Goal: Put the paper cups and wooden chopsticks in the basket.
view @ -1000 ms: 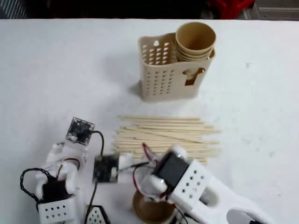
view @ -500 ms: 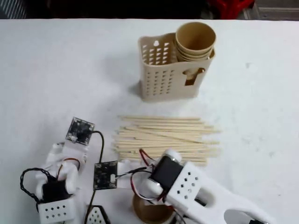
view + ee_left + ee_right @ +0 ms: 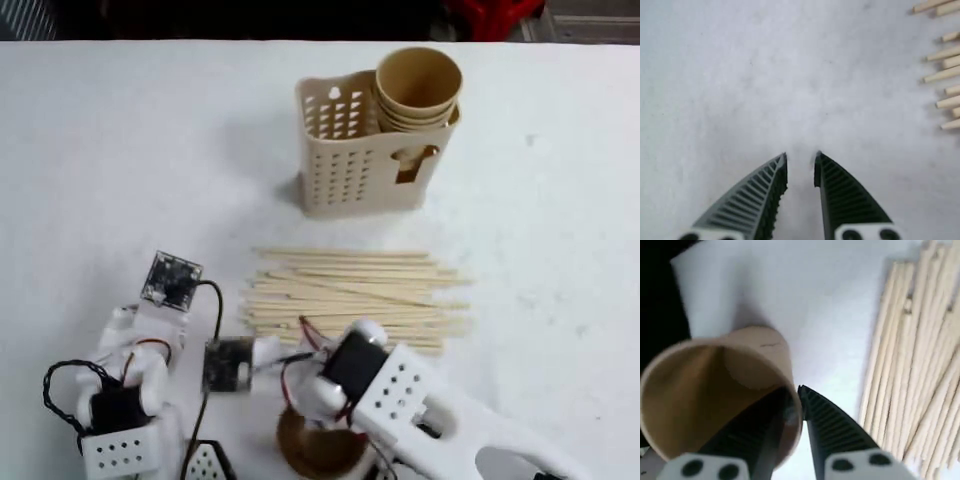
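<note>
High view: the basket (image 3: 365, 150), with stacked cups (image 3: 418, 85) in it, stands beyond the chopsticks (image 3: 350, 295); a loose paper cup (image 3: 315, 445) sits on their near side.

Left wrist view: the left gripper (image 3: 800, 167), fingers slightly parted and empty, hovers beside the chopsticks' ends.

Right wrist view: the right gripper (image 3: 792, 400) pinches the paper cup's wall, one finger inside and one outside, likely for lifting.

Paper cup (image 3: 298, 452) partly beneath right arm (image 3: 430, 415)

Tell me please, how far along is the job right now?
Done: a stack of cups stands in the basket. In hand: the right gripper pinches the wall of one loose cup. Left: all the chopsticks lie on the table; the left gripper hangs open over it.
</note>
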`<action>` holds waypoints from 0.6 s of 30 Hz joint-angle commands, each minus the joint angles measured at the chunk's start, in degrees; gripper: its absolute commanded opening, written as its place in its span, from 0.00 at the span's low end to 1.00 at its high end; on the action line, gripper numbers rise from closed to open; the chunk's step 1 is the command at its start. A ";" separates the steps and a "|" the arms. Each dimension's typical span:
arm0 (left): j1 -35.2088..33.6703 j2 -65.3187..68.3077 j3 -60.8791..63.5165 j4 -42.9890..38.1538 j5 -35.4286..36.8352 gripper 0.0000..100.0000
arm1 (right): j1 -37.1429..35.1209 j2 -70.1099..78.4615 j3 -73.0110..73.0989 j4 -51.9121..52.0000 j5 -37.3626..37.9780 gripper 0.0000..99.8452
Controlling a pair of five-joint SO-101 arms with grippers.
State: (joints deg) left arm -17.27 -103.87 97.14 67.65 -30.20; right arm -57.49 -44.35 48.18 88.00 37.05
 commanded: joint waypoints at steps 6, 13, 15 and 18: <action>0.75 -0.57 -0.18 0.18 -0.44 0.11 | 26.68 -0.75 -25.67 2.51 -9.41 0.02; 0.84 -0.57 -0.18 0.18 -0.44 0.11 | 39.60 0.13 -60.84 9.45 -16.53 0.01; 0.92 -0.57 -0.18 0.18 -0.44 0.11 | 42.15 3.47 -67.43 8.04 -18.29 0.01; 0.84 -0.57 -0.18 0.18 -0.44 0.11 | 45.49 13.14 -75.43 5.76 -20.57 0.01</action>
State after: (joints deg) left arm -17.27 -103.87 97.14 67.65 -30.20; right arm -15.47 -39.60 -18.29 96.35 18.77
